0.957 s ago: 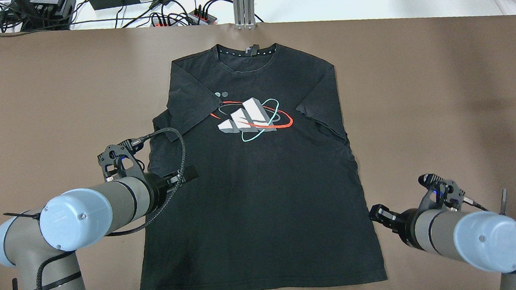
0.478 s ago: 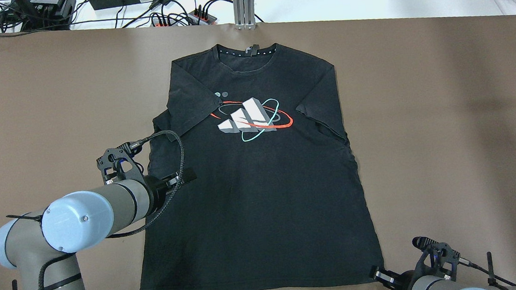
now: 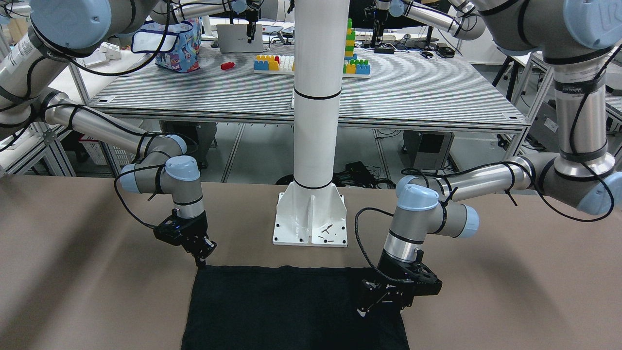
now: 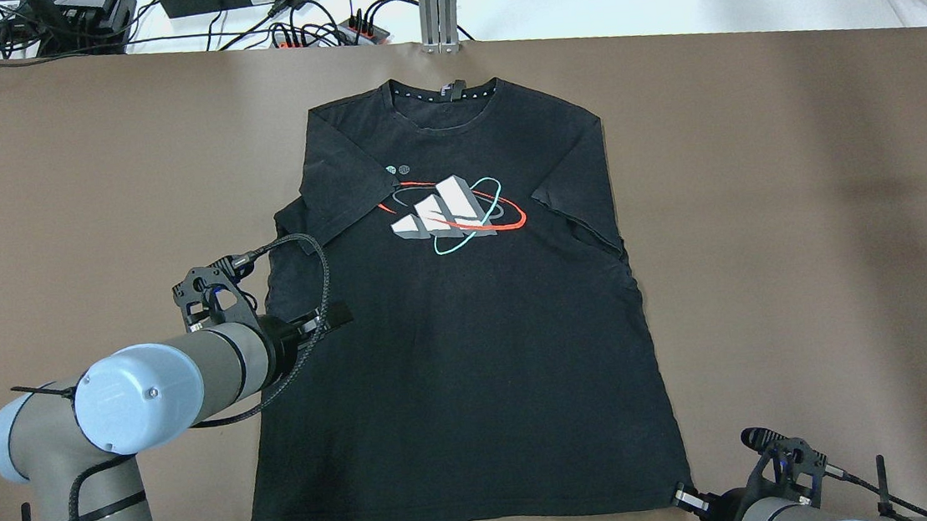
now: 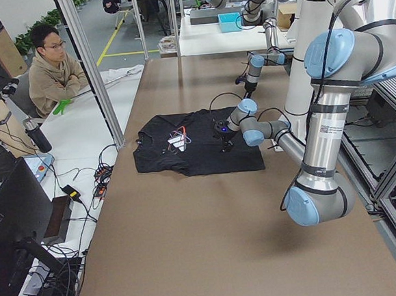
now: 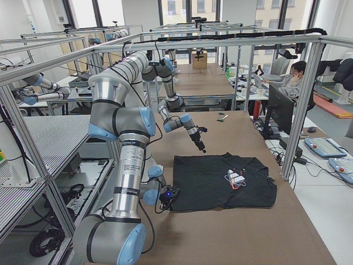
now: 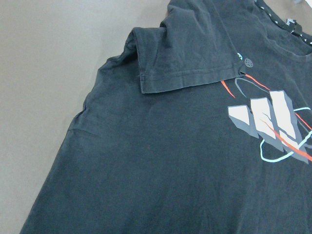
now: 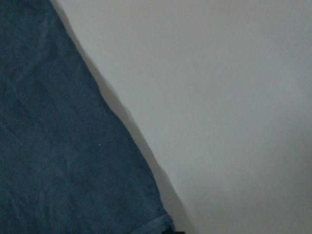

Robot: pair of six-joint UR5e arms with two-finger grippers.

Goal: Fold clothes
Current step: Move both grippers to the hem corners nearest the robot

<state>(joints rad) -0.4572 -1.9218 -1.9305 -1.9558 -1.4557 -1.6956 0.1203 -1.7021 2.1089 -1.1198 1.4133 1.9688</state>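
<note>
The clothes (image 4: 469, 327) lay flat with only sleeves tucked in, body folds undone; right gripper (image 3: 200, 263) met the hem corner, left gripper (image 4: 340, 314) hovered over the side; the left's jaws were open; whether the right's were I could not tell.

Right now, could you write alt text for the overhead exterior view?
A black T-shirt lies flat, logo up, on a brown table. The left gripper is over its side edge, and the right gripper is at a bottom corner.
</note>
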